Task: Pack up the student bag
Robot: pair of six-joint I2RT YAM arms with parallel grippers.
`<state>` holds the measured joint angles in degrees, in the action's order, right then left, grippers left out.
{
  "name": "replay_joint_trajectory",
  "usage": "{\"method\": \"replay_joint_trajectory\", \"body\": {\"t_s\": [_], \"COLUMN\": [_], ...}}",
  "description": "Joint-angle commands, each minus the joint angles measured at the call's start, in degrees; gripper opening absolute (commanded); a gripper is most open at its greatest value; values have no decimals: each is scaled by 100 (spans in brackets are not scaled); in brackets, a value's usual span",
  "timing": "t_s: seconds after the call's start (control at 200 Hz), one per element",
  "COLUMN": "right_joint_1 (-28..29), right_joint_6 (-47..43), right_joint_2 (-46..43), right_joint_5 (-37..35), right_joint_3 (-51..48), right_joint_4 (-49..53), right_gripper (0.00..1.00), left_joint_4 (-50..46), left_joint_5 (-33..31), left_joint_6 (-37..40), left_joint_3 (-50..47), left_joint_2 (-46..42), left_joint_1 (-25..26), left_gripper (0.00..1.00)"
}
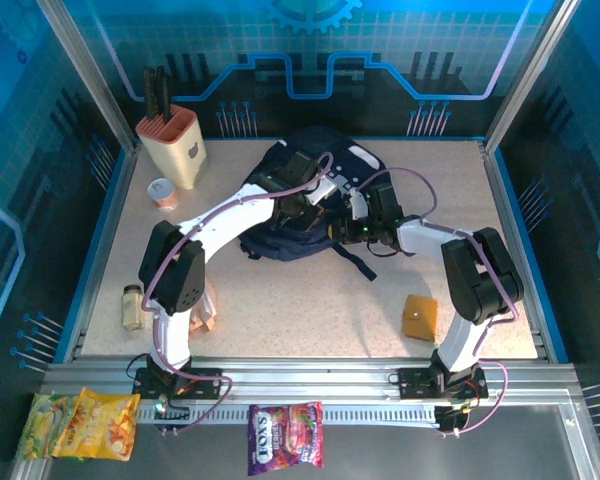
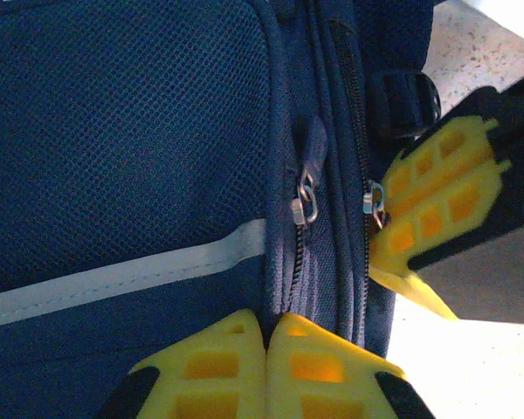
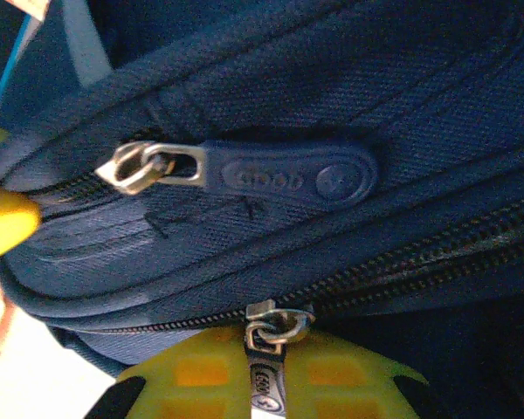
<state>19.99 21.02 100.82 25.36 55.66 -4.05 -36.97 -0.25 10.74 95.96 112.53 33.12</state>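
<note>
- Fingers, right side: right fingers point(image 3: 201, 374) clenched on the lower pull point(image 3: 264, 371), a zip tab of the bag point(image 1: 280, 238); the tab lies between the yellow pads.
- Fingers, left side: left fingers point(image 2: 264, 345) clenched, pads pressed together, tips against the bag's seam below a zip. Whether cloth is nipped between them cannot be told.
- Upper pull point(image 3: 279, 175): rubbery navy tab on a metal slider, lying flat on the cloth, ungripped.
- Bag: lies mid-desk, toward the far side, with both pairs of fingers at its near flank.
  - Judged soft and limp: woven cloth with a mesh front panel, probably light.
  - Likely to sag and slide along with any tug on a zip.
  - Best holds: zip tabs for opening, seam cloth beside the zip for bracing, straps for shifting the whole.
  - Metal sliders are small and probably slippery.
- Left arm point(image 1: 220, 225): stretched from its base forward and rightward, wrist over the bag's left part.
- Right arm point(image 1: 450, 245): elbow folded high near the right of the desk point(image 1: 310, 310), forearm running leftward to the bag's right flank.
</note>
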Motion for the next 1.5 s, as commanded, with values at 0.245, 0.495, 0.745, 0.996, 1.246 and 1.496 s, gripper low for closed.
{"method": "replay_joint_trajectory", "body": {"t_s": [0.245,0.495,0.745,0.996,1.246,1.496], "right_joint_1": [656,525,-179,-588,-601,-571], "right_joint_6": [1517,2479,3216,4565,5195,5383], "right_joint_2": [-259,-447,-1478,-1401,-524,-84], "right_joint_5": [901,554,30,-243,107,303], "right_joint_3": [-814,-1467,-1989,-1350,-623,-175], "right_joint_4": [-2039,-3035,-2609,-1345,-1562,-1815], "right_gripper": [11,23,48,53,51,41], "left_joint_4": [814,890,1101,1253,1280,1250], "left_joint_5": [1016,939,1044,1220,1257,1284], "left_joint_6": [-1268,-1323,-1206,-1228,-1249,-1250], "left_joint_3": [576,565,145,-17,-45,-96], "left_joint_2": [346,366,31,-141,-274,-291], "left_joint_1": [-206,-226,-238,-232,-230,-229], "left_gripper": [0,0,0,0,0,0]}}
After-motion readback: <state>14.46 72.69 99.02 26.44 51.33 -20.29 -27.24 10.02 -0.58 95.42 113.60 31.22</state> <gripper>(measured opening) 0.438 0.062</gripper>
